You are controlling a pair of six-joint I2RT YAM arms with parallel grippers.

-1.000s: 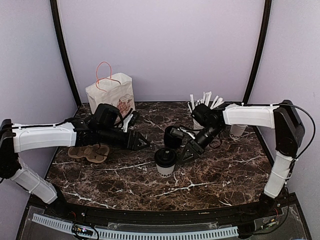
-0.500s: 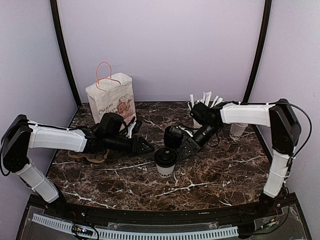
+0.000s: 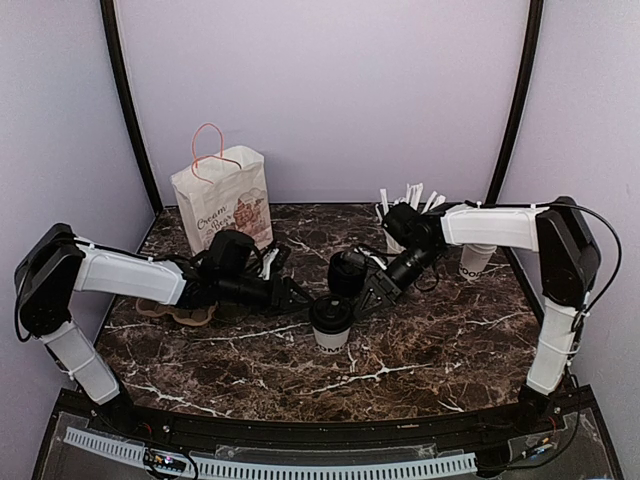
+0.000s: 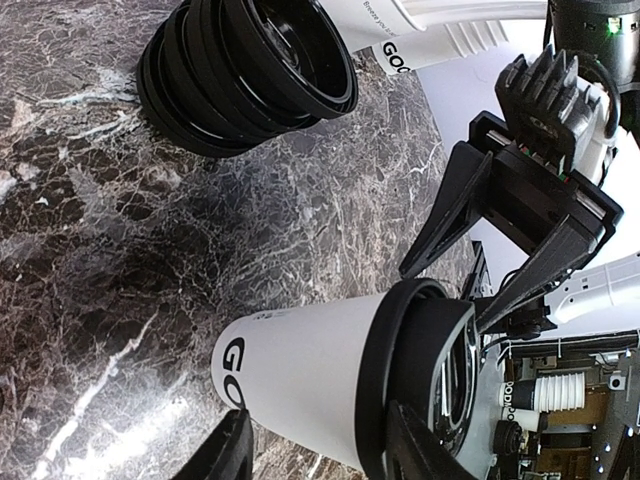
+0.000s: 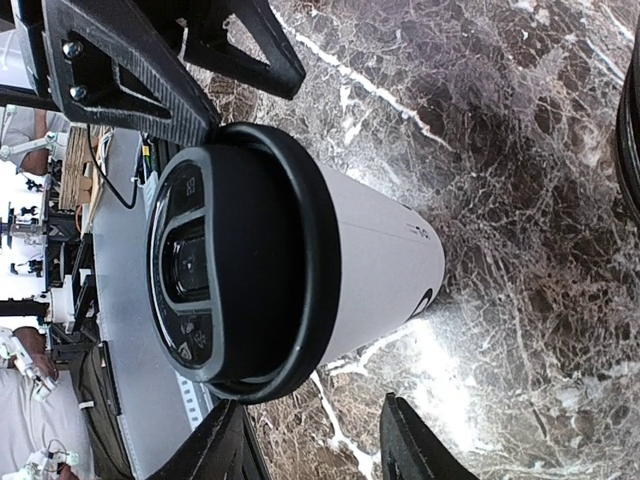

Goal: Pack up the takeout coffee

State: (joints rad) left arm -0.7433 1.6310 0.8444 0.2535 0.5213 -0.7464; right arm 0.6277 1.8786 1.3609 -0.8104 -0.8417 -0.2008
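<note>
Seemingly spread, left gripper (image 3: 303,297) and right gripper (image 3: 362,303) flank takeout coffee (image 3: 330,322)

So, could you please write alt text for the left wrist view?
A small white paper cup with a black dome lid stands on the dark marble table, ahead of the open left gripper. The open right gripper faces it from the far side, and a stack of black plastic lids sits further back.
</note>
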